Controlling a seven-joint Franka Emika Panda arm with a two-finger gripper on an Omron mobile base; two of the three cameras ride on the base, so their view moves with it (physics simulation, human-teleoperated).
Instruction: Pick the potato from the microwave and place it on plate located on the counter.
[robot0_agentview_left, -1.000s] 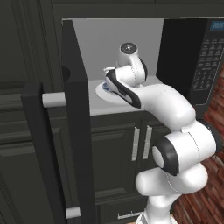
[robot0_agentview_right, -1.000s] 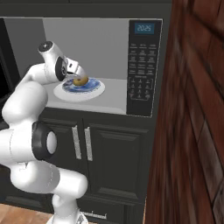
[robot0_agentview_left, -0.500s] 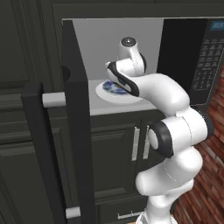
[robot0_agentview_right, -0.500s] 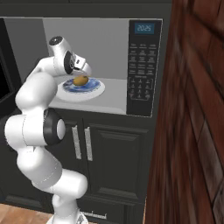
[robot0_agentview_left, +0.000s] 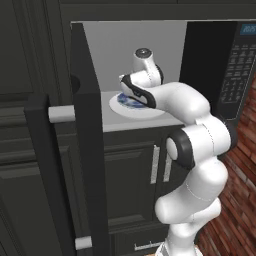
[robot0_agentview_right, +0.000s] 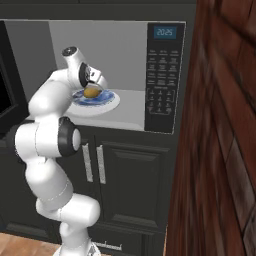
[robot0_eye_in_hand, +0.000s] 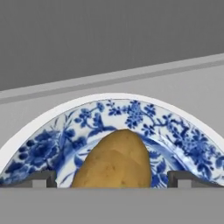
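Potato (robot0_eye_in_hand: 114, 159) is sitting bottom centre of the hand view, long axis pointing away, right between the gripper (robot0_eye_in_hand: 112, 179)'s spread fingertips, nothing pinched yet.

Black microwave (robot0_agentview_right: 161, 75) with door open, blue-patterned white plate (robot0_agentview_right: 107, 102) on its pale floor, golden-brown potato (robot0_agentview_right: 90, 92) at plate centre, gripper (robot0_agentview_right: 95, 86) lowered over potato, finger state obscured.
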